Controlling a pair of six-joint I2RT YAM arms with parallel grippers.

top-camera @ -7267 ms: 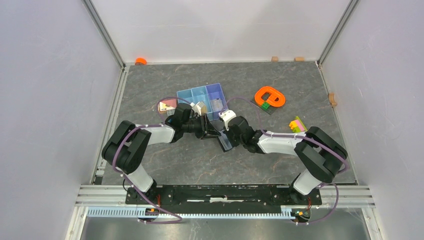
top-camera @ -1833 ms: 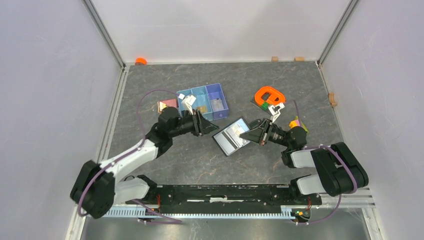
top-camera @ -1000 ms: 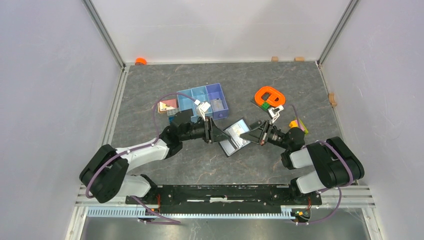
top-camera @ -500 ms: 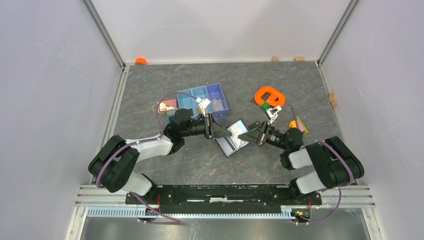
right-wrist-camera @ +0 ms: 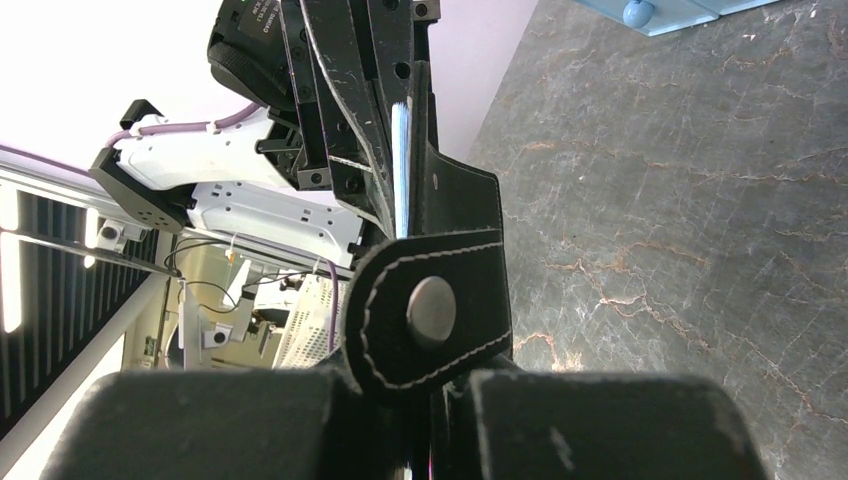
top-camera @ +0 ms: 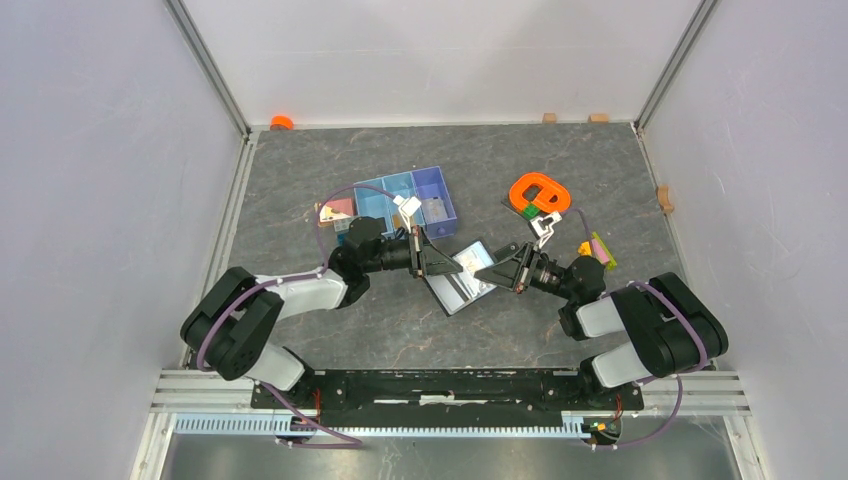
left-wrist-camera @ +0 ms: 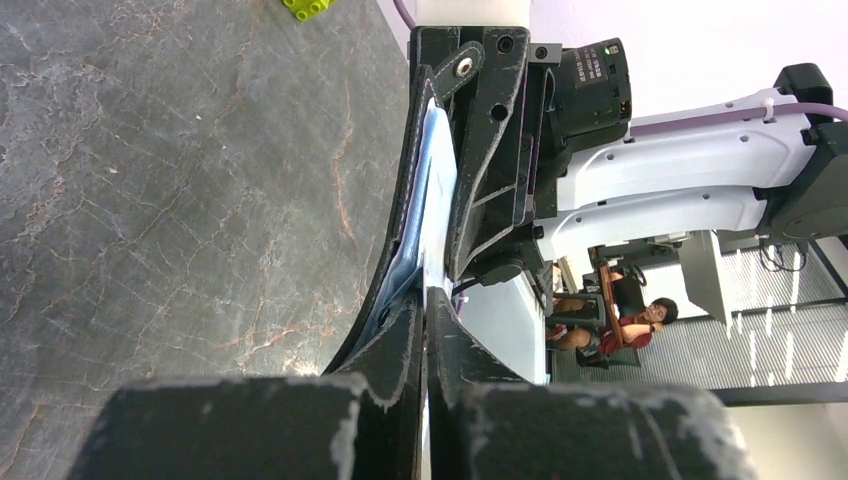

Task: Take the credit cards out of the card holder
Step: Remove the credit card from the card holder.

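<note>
The card holder (top-camera: 460, 287) is a black folding wallet, open and held off the table between the two arms, its silvery sleeves facing up. My right gripper (top-camera: 492, 272) is shut on its right side; in the right wrist view (right-wrist-camera: 440, 385) the closing tab (right-wrist-camera: 430, 310) with its snap hangs over my fingers. My left gripper (top-camera: 436, 267) is shut at the wallet's left edge. In the left wrist view (left-wrist-camera: 424, 300) it pinches the edge of a thin pale plastic sleeve (left-wrist-camera: 438, 180) that lies against the curved black cover (left-wrist-camera: 400, 230).
The blue three-compartment tray (top-camera: 405, 195) stands just behind the left gripper. An orange ring-shaped piece (top-camera: 540, 192) and coloured bricks (top-camera: 597, 248) lie at the right. A small pink and white item (top-camera: 335, 212) lies left of the tray.
My left gripper rose and moved slightly right to the wallet's left edge and shut there. The right gripper kept its hold and lifted the wallet.
</note>
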